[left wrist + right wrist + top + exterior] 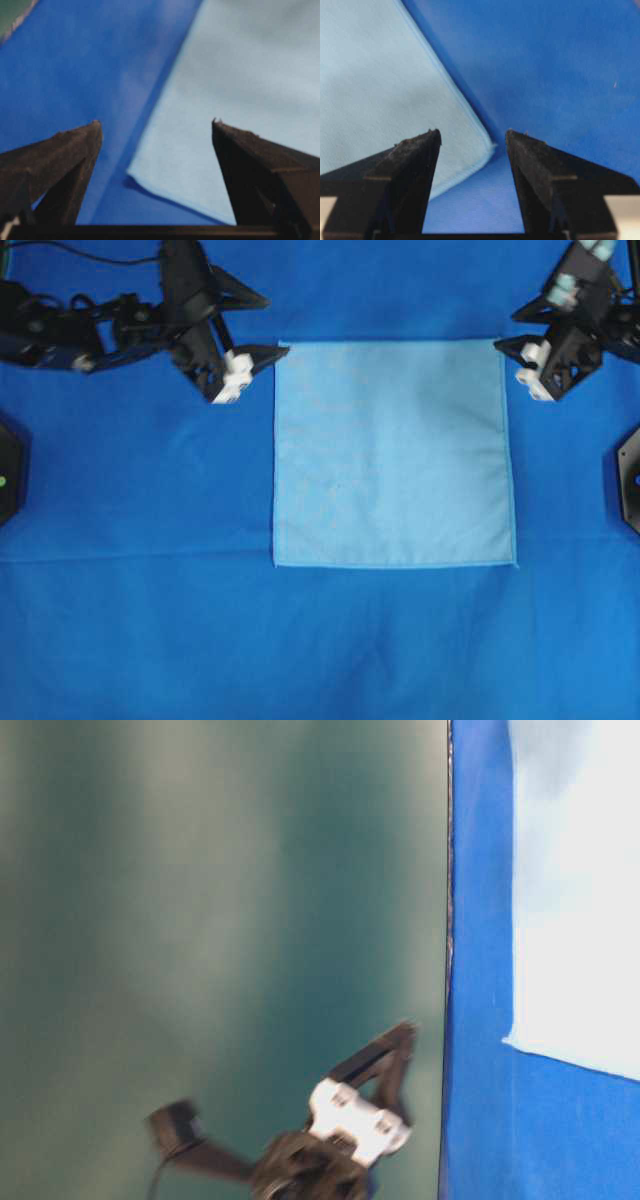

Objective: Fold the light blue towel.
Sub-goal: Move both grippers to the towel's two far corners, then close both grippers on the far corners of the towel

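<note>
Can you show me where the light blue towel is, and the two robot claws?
light blue towel [395,452], overhead view, middle of cloth
left gripper [262,328], overhead view, between its fingertips
right gripper [508,328], overhead view, between its fingertips

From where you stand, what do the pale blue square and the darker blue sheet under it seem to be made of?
Light blue towel: thin woven or microfibre cloth, matte, with a stitched hem showing at its corner. Dark blue table covering: probably fabric as well, matte, with faint creases across it.
</note>
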### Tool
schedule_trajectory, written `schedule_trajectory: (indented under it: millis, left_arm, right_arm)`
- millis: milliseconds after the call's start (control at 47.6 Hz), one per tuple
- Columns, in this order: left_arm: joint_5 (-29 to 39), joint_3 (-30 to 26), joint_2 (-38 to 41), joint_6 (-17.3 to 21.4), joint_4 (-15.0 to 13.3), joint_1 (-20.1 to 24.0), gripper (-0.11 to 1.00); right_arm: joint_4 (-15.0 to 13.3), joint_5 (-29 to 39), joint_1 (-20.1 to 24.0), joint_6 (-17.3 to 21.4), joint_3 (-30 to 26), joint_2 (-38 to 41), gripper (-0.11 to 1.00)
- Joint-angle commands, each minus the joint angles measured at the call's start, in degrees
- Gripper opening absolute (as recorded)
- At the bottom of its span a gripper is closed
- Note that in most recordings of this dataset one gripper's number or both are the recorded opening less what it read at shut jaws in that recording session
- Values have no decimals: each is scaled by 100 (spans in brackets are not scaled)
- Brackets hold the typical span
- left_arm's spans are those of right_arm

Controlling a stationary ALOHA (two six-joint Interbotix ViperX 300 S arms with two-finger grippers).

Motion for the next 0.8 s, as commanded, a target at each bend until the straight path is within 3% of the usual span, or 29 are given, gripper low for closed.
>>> schedule_trajectory:
  millis: [0, 273, 525, 609, 777]
  left_arm:
    - [-44, -264, 316, 9, -9, 114, 84]
    - [-62, -650, 1222, 26, 0, 308, 84]
    - [193, -694, 1389, 272, 9, 325, 77]
    - [431, -729, 1397, 387, 9, 308, 62]
    - [835, -835, 1415, 729, 9, 255, 15]
  right_arm:
    - [-97, -88, -97, 0, -237, 439, 57]
    - [-220, -290, -193, -9, -483, 1327, 57]
    - [-229, -272, -211, -35, -510, 1441, 54]
    - [-237, -246, -211, -44, -501, 1433, 44]
    - [-246, -88, -211, -53, -501, 1433, 1]
